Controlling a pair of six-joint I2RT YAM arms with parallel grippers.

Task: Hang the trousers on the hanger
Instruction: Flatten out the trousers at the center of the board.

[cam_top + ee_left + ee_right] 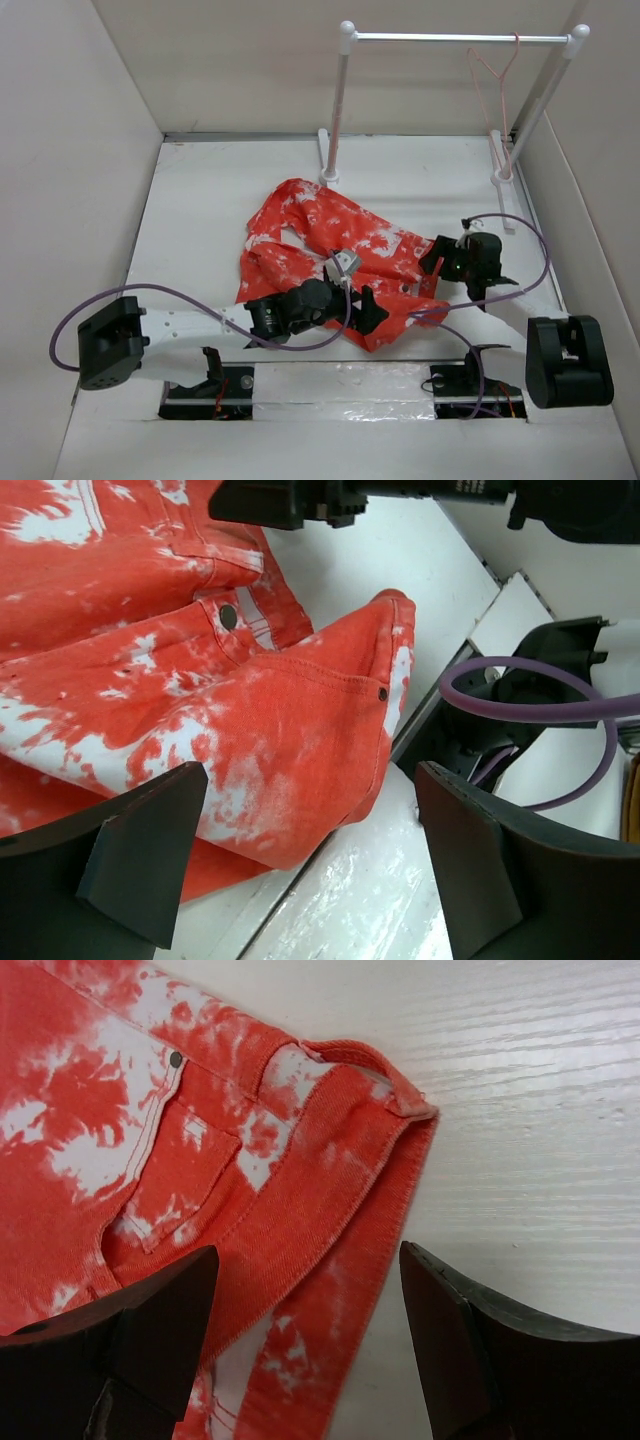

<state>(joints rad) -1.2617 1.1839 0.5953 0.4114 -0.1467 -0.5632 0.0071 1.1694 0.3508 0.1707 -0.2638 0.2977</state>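
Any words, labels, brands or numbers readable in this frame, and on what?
Nothing here can be read.
White print on the right arm, at the top edge of the left wrist view: too small and cut off to read.
Trousers: no label or print showing.
Hanger and rail: no markings visible.

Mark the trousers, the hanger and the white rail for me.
trousers (335,232): top external view, middle of the crumpled cloth.
hanger (515,48): top external view, neck just under its hook.
white rail (450,38): top external view, horizontal bar.
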